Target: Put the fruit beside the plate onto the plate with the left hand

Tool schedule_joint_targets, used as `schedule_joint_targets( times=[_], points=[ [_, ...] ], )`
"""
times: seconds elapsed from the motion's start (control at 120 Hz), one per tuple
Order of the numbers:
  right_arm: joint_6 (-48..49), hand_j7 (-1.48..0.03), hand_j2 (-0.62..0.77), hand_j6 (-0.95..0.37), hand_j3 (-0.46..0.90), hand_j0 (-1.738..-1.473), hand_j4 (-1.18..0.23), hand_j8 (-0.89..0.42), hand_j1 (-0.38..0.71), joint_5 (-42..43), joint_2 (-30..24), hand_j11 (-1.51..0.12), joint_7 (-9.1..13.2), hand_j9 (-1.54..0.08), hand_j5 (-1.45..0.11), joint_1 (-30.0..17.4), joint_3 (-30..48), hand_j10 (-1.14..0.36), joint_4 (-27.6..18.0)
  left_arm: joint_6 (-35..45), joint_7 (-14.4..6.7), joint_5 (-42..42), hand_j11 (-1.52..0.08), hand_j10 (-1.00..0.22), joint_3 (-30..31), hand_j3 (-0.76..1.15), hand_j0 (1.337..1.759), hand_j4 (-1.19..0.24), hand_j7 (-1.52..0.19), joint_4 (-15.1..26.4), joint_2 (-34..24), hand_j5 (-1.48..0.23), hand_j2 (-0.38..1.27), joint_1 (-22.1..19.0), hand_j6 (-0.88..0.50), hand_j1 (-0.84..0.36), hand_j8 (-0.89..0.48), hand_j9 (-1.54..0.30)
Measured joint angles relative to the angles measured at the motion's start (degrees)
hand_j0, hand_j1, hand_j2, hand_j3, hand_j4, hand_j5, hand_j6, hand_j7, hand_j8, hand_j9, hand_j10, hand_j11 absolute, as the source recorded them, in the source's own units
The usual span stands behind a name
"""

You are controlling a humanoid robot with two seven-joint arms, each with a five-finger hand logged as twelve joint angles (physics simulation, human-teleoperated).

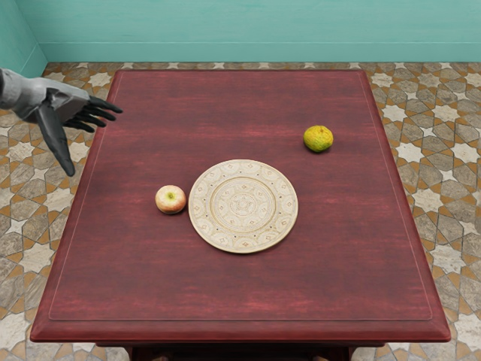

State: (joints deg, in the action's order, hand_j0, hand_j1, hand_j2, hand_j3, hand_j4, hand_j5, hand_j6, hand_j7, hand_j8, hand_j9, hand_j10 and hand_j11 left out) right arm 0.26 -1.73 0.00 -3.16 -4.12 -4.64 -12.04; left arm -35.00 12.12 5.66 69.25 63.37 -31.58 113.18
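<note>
Left hand [54, 104] comes in from the picture's left edge and hovers over the floor [30, 188], just off the counter's far-left corner. Fingers [99, 107] spread & relaxed, holding nothing. The four dark tips point in toward the counter [225, 105]; thumb hangs down. Tips reach abt as far as the counter's left edge. Contact w/ the wood: can't tell, looks clear of it.

Apple [170, 199]: red-yellow w/ a greenish top, sitting on the counter. It's well apart from my fingers, nearer the camera than they are and further in toward the counter's middle. Stem dimple faces up.

Plate [243, 205]: round, cream, ornate pattern, lying flat. Seen from my fingers it's past the apple, on the apple's far side. Apple is just beside the plate's rim, on the wood, not on the plate. Touching the rim or a hair apart, can't tell.

Citrus fruit [319, 138]: yellow-green, sits alone on the counter. Furthest thing from my fingers, across the counter toward its right side, well apart from plate & apple.

Bkgd: patterned tile floor all round, teal wall [225, 26] behind.
</note>
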Motion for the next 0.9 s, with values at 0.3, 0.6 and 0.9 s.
schedule_joint_targets(
  times=[0.3, 0.6, 0.9],
  points=[
    [0.0, -0.03, 0.0, -0.02, 0.0, -1.658, -0.02, -0.02, -0.32, 0.0, 0.0, -0.03, 0.0, -0.03, -0.03, -0.2, 0.1, -0.02, 0.1, 0.0, 0.0, -1.8, 0.0, 0.0, -1.0, 0.0, 1.658, 0.0, 0.0, 0.0, -0.9, 0.0, 0.0, 0.3, 0.0, 0.35, 0.0, 0.0],
    [0.0, -0.03, 0.0, -0.02, 0.0, -1.658, -0.02, -0.02, -0.32, 0.0, 0.0, -0.03, 0.0, -0.03, -0.03, -0.2, 0.2, -0.02, 0.1, 0.0, -4.0, -10.3, 0.0, 0.0, -3.5, 0.0, 1.658, 0.0, 0.0, 0.0, 17.1, 0.0, 0.0, 9.4, 0.0, 0.35, 0.0, 0.0],
    [0.0, -0.03, 0.0, -0.02, 0.0, -1.658, -0.02, -0.02, -0.32, 0.0, 0.0, -0.03, 0.0, -0.03, -0.03, -0.2, 0.2, -0.02, 0.1, 17.6, -27.8, 18.9, 0.0, 0.0, 5.7, 0.0, 1.658, 0.0, 0.0, 1.4, 31.6, 0.0, 0.0, 7.9, 0.0, 0.35, 0.0, 0.0]
  ],
)
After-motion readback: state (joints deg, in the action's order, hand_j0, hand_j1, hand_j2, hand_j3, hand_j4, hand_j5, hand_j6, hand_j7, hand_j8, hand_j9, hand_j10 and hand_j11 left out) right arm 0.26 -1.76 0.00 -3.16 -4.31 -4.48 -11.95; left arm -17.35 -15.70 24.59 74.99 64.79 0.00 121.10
